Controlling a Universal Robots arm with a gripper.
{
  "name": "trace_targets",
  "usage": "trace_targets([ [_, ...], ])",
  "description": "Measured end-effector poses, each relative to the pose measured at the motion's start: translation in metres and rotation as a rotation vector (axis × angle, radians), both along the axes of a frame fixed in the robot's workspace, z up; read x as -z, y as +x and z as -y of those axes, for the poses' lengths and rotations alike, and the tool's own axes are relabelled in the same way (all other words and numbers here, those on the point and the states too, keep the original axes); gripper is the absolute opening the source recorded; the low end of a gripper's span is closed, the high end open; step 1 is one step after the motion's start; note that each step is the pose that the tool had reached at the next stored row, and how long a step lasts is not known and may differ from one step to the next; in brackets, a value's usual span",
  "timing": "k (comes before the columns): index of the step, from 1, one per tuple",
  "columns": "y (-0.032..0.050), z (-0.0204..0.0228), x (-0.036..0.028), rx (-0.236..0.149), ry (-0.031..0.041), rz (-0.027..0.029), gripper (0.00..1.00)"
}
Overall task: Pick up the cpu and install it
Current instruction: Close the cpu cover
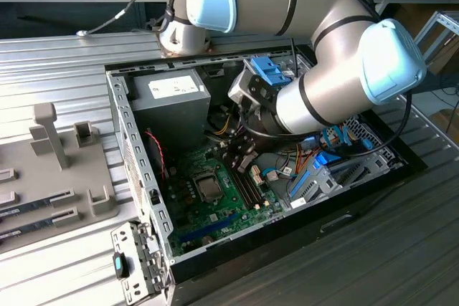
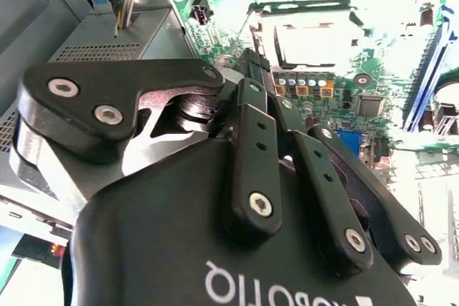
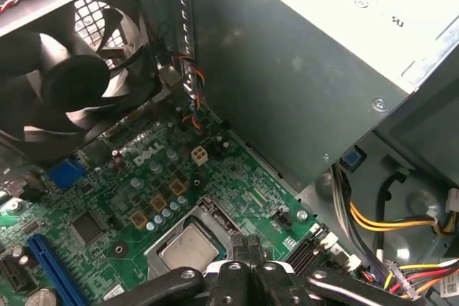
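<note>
The cpu (image 1: 209, 188) lies flat in its socket on the green motherboard (image 1: 215, 213), silvery top up. Both wrist views show it too, cpu (image 3: 188, 247) and cpu (image 2: 313, 38), framed by the silvery socket frame. My gripper (image 1: 234, 157) hangs a little above the board, just to the exterior view's right of the cpu. In the first wrist view the gripper (image 3: 247, 247) has its two fingertips pressed together beside the cpu's edge, with nothing between them. The second wrist view shows the gripper (image 2: 252, 66) from behind, fingers closed and pointing at the socket.
The grey power supply box (image 1: 169, 102) stands close behind the gripper, with yellow and orange cables (image 3: 380, 220) beside it. A black case fan (image 3: 68, 69) sits at the case wall. Memory slots (image 1: 249, 188) and blue connectors (image 1: 315, 177) flank the socket. A grey fixture plate (image 1: 57, 163) lies outside the case.
</note>
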State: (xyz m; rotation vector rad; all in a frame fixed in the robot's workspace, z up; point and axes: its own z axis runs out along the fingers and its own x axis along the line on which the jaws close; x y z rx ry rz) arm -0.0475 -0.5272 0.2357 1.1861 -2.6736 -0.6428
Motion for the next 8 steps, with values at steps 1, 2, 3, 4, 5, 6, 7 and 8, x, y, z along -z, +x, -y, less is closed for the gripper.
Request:
trace_targets([
  [1,0.0,0.0003,0.0,0.0,-0.0001,0.0,0.11],
  [2,0.0,0.0004,-0.0001,0.0,-0.0001,0.0,0.11],
  [3,0.0001,0.0004,0.0,0.0,0.0,0.0,0.11],
  [4,0.0002,0.0005,0.0004,0.0,0.0001,-0.0001,0.11],
  [5,0.0005,0.0005,0.0011,0.0,0.0002,-0.0003,0.11],
  [6,0.001,0.0005,0.0019,0.003,0.0002,-0.0007,0.11],
  [7,0.0012,0.0005,0.003,0.009,-0.0001,-0.0011,0.11],
  [8,0.0014,0.0005,0.0043,0.019,-0.0001,-0.0012,0.11],
])
